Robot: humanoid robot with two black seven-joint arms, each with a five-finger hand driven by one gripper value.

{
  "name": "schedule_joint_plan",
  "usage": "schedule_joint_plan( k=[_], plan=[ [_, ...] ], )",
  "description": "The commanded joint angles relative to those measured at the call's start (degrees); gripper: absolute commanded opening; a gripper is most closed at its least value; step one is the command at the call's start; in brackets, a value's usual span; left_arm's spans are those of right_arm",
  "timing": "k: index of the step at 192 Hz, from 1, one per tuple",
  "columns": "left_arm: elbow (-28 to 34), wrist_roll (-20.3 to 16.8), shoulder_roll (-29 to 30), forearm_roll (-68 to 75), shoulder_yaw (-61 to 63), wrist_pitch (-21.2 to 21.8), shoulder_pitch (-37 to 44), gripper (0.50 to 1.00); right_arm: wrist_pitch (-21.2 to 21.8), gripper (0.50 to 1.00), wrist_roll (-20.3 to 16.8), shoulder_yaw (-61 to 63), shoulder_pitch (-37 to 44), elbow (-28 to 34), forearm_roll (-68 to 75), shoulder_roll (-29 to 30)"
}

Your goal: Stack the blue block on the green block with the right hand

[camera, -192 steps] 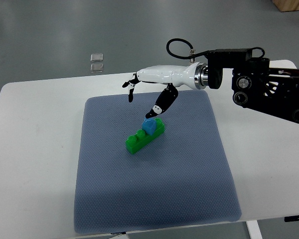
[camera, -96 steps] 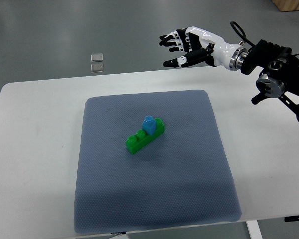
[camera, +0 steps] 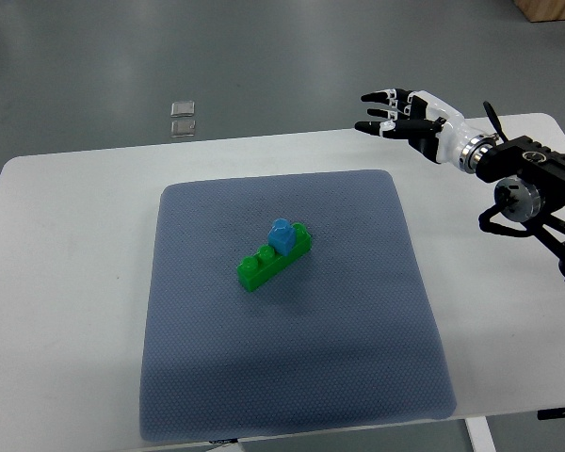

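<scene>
A small blue block [camera: 282,234] sits on top of a long green block [camera: 274,257] near the middle of the grey-blue mat [camera: 292,377]. My right hand [camera: 392,112] hovers above the table's far right part, well away from the blocks, fingers spread and holding nothing. Its black arm [camera: 532,193] enters from the right edge. The left arm does not show.
The mat lies on a white table [camera: 66,282]. Two small clear squares [camera: 183,118] lie on the grey floor beyond the table's far edge. A wooden corner [camera: 551,9] shows at the top right.
The right hand pulled back to the right, away from the blocks. The blue block stays on the green one.
</scene>
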Motion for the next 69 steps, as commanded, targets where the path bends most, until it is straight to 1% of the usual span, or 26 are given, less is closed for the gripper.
schedule_joint_plan(
  k=[1,69],
  plan=[
    [0.00,0.01,0.00,0.00,0.00,0.02,-0.01,1.000,-0.01,0.921,-0.01,0.09,-0.61,-0.05,0.09,-0.25],
    [0.00,0.01,0.00,0.00,0.00,0.02,-0.01,1.000,-0.01,0.921,0.52,0.09,-2.19,-0.40,0.09,-0.25]
  ],
)
